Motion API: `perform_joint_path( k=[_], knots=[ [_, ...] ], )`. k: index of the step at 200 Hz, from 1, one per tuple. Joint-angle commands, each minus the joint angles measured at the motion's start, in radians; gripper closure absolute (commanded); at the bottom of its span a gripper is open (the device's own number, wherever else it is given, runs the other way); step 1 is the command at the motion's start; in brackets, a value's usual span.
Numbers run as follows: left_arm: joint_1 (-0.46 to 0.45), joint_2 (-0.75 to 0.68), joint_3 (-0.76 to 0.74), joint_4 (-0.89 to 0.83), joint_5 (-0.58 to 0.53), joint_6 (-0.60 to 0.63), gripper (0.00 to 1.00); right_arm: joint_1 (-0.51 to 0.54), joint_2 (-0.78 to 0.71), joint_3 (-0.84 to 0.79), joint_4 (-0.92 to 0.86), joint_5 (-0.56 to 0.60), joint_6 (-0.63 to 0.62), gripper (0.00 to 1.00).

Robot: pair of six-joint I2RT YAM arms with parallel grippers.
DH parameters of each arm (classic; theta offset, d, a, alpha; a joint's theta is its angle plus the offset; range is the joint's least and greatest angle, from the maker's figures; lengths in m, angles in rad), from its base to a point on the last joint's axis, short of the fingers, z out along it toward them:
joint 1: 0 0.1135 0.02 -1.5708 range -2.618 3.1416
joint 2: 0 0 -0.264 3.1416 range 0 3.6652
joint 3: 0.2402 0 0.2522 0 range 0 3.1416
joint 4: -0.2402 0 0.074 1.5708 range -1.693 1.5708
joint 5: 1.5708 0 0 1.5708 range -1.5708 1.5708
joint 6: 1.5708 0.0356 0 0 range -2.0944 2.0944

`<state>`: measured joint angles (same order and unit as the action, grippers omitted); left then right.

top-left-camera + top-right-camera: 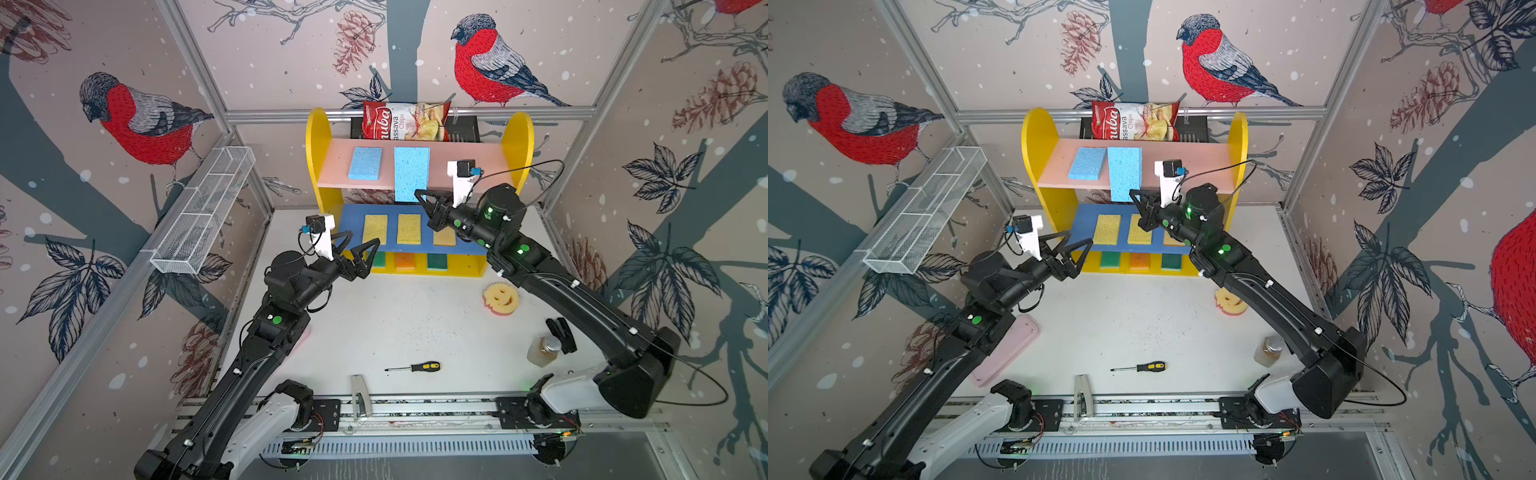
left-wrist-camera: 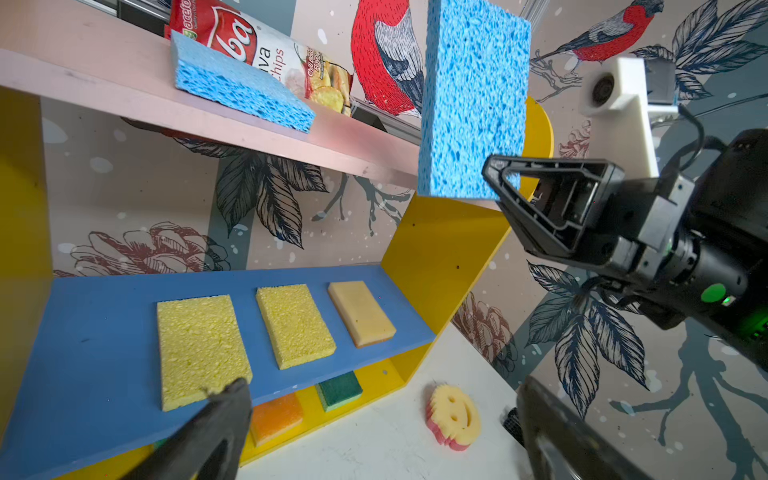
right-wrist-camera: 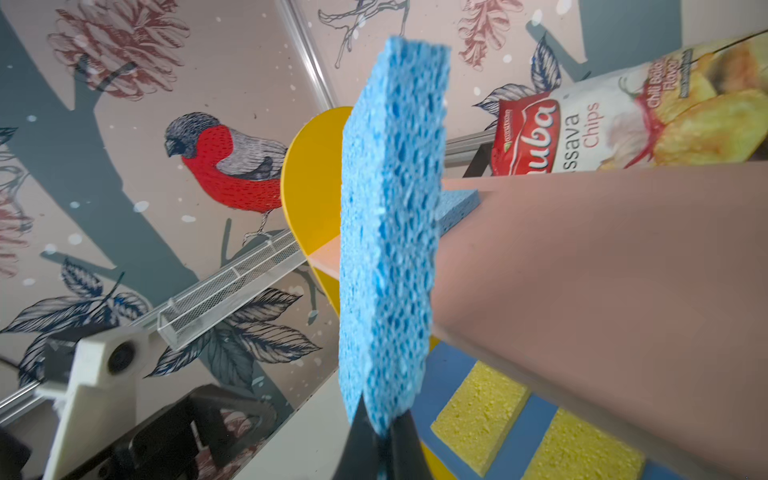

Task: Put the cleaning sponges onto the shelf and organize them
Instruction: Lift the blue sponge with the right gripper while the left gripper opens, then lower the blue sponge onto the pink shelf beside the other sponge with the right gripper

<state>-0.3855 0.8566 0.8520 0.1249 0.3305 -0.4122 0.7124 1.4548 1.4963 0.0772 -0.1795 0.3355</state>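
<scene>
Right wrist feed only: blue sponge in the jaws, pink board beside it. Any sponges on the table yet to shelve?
Observer: One. The smiley sponge lies on the table, in front of the shelf, near its right end.
Operator: Left arm free?
Observer: Yes. The left gripper has its jaws open and empty, in front of the blue board.
Operator: Bottom level?
Observer: Three on the yellow base: green sponge, orange sponge, second green sponge.
</scene>
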Motion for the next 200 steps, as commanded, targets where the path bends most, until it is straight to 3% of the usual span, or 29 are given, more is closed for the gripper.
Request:
perform_joint_path(
  k=[1,114,200],
  knots=[
    [-0.001,-0.004,0.01,-0.018,-0.023,0.025,0.02,-0.007,0.047,0.082,-0.115,0.062,-0.002,1.0],
    [-0.001,-0.005,-0.002,-0.04,-0.044,0.041,0.02,-0.022,0.265,0.401,-0.324,0.119,-0.046,1.0],
    [-0.001,0.013,-0.002,-0.042,-0.051,0.033,0.02,-0.026,0.299,0.459,-0.424,0.201,-0.054,1.0]
  ],
)
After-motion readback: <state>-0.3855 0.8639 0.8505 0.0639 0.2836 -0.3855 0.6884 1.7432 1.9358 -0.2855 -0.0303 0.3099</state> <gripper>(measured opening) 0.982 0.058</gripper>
